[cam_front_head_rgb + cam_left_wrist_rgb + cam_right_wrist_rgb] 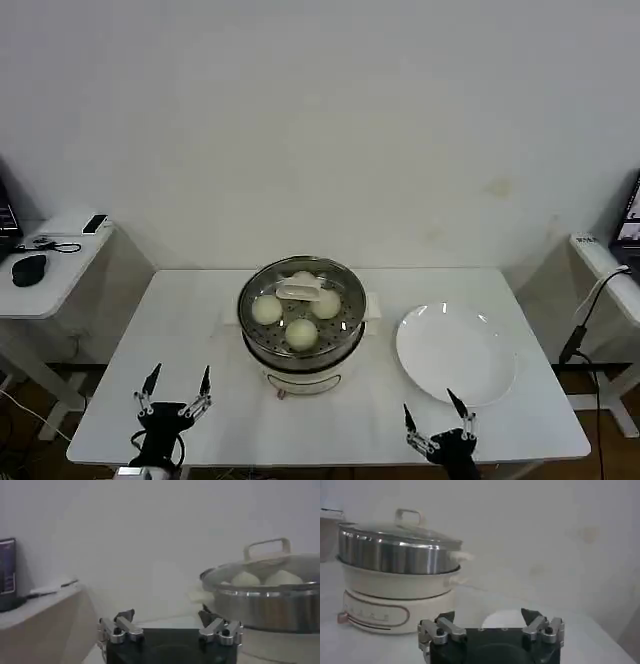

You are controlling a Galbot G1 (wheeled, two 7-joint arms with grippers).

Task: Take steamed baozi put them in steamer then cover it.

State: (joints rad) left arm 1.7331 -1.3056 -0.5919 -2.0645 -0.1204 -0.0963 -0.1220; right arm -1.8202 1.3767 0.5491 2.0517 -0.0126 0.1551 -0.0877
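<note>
At the table's [200,320] near edge, the left gripper [177,383] hovers with fingers spread apart, holding nothing; its arm is cut off by the frame. The right gripper [434,410] sits likewise at the near right, fingers apart and empty, just in front of the white plate [455,352]. Farther back, at the table's middle, stands the steamer [302,335], with the cover [300,292] resting on it. Through the glass 4 steamed baozi [302,332] lie on the perforated tray, the farthest one partly hidden behind the cover's pale handle.
</note>
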